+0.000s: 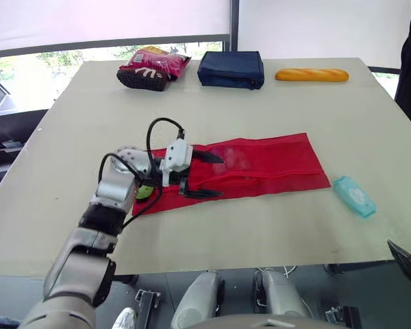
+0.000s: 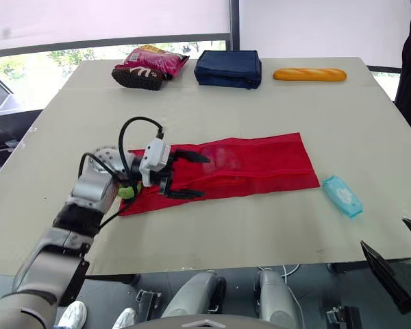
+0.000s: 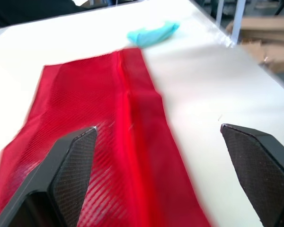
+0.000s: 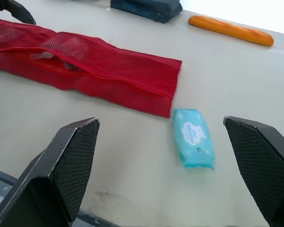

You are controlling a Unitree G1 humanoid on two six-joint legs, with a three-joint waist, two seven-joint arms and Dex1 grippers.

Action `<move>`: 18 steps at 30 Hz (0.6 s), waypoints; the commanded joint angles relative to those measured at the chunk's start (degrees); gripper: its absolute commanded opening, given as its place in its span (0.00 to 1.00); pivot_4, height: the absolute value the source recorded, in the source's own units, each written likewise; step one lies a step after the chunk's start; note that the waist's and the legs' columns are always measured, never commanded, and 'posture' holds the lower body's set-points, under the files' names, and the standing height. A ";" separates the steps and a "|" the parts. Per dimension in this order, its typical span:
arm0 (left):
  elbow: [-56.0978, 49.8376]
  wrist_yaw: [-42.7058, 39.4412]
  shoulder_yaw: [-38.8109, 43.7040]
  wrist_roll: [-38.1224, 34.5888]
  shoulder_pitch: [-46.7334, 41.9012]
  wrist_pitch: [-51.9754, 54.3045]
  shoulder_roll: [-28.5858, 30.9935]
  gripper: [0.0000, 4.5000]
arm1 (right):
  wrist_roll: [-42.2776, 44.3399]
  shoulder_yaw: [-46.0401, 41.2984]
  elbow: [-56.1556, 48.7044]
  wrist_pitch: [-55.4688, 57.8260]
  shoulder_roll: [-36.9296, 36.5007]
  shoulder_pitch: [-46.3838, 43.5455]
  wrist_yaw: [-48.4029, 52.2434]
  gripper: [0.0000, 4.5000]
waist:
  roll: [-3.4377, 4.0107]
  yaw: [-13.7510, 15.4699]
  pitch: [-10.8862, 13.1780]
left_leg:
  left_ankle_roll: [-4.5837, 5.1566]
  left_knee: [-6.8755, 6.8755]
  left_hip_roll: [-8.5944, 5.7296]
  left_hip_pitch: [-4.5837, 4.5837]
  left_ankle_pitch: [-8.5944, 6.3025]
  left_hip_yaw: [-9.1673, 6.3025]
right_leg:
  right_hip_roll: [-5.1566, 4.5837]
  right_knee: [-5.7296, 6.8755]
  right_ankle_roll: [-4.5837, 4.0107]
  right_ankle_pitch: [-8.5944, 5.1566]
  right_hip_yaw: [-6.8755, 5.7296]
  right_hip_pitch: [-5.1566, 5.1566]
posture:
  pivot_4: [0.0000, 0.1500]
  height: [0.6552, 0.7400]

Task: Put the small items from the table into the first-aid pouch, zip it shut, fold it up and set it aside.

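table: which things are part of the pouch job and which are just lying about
Job: red mesh pouch; pale blue wipes pack, lying just off its end.
Lying about: snack bag; navy case; bread loaf, all in a row at the far side.

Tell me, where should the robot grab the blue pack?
Across its narrow width, at the middle, coming down from above with the right gripper. The pack lies flat on the table, long and slim, apart from the pouch.
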 commanded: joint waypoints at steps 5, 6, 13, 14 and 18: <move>-10.23 1.46 6.07 -4.51 3.25 7.40 3.30 0.99 | 3.96 -6.50 1.99 -4.61 1.33 5.74 1.47 1.00 | 0.16 0.27 0.04 | -0.01 -0.02 0.01 0.02 0.00 -0.01 | 0.01 0.00 0.12 -0.11 -0.02 0.01 | 1.00 0.99; -10.28 0.91 6.47 -4.67 3.41 7.42 3.64 0.99 | 3.61 -6.36 2.72 -5.05 1.37 6.22 1.85 1.00 | 0.18 0.25 0.03 | 0.00 -0.02 0.00 0.01 0.00 0.00 | 0.00 -0.02 0.12 -0.12 -0.01 0.01 | 1.00 0.99; -11.57 -1.76 7.34 -5.51 3.57 8.46 4.64 0.99 | 1.12 -2.83 4.90 -6.09 -0.19 5.18 1.00 1.00 | 0.19 0.27 0.04 | -0.01 -0.07 0.01 0.01 0.00 0.01 | -0.01 -0.13 -0.02 -0.21 -0.01 0.03 | 1.00 0.99; -11.50 -1.86 7.50 -5.24 3.56 8.30 4.79 0.99 | 0.44 -2.25 4.92 -5.95 -0.53 4.79 0.43 1.00 | 0.19 0.26 0.04 | -0.01 -0.07 0.01 0.01 0.00 0.01 | -0.01 -0.14 -0.03 -0.22 -0.01 0.03 | 1.00 0.99; -11.62 -2.06 8.31 -5.05 4.21 8.30 5.65 0.99 | -0.85 -0.31 5.35 -5.52 -2.06 3.16 -0.90 1.00 | 0.24 0.25 0.04 | -0.03 -0.10 0.01 0.01 0.01 0.01 | 0.00 -0.13 -0.02 -0.21 -0.01 0.02 | 1.00 0.99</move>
